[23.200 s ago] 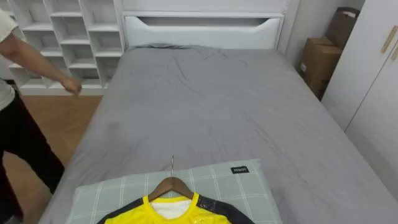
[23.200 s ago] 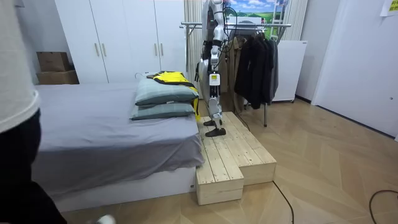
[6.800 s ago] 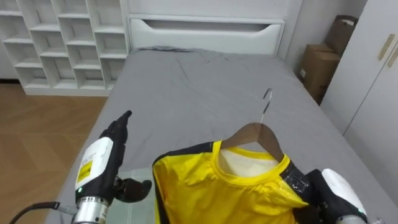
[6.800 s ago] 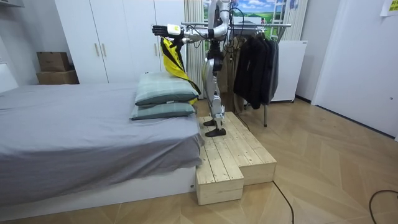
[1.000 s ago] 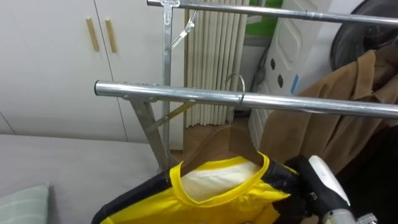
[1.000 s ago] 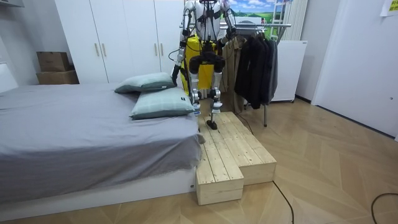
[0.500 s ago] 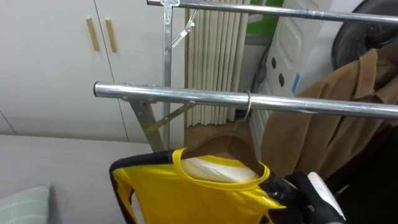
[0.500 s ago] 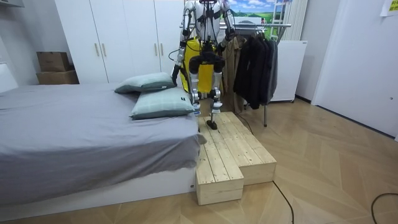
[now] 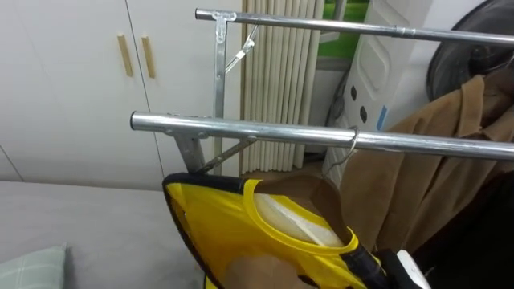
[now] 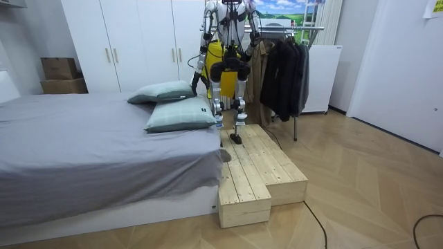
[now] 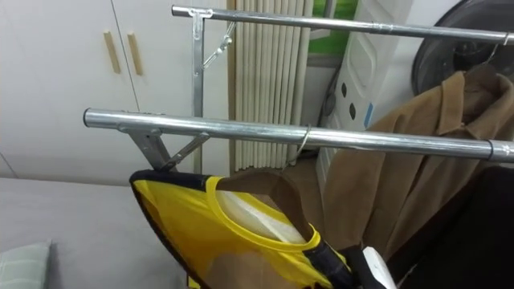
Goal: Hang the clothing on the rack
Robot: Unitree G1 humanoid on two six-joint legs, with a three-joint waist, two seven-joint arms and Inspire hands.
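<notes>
Since the shirt (image 9: 233,229) looks light, limp and probably slick, grip its stiff hanger (image 9: 309,191) instead; it hangs from the rail (image 9: 265,131), up-left of the right hand (image 9: 401,268), whose grasp I cannot tell.

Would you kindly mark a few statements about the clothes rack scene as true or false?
1. The hanger's hook is at the nearer rail, not the farther one. True.
2. The yellow garment lies flat on the bed. False: it is on a wooden hanger up at the rack.
3. A brown coat hangs to the right of the yellow garment. True.
4. The wardrobe doors stand open. False: they are closed.
5. The robot stands on the bare floor. False: the room view shows it on a wooden platform beside the bed.
</notes>
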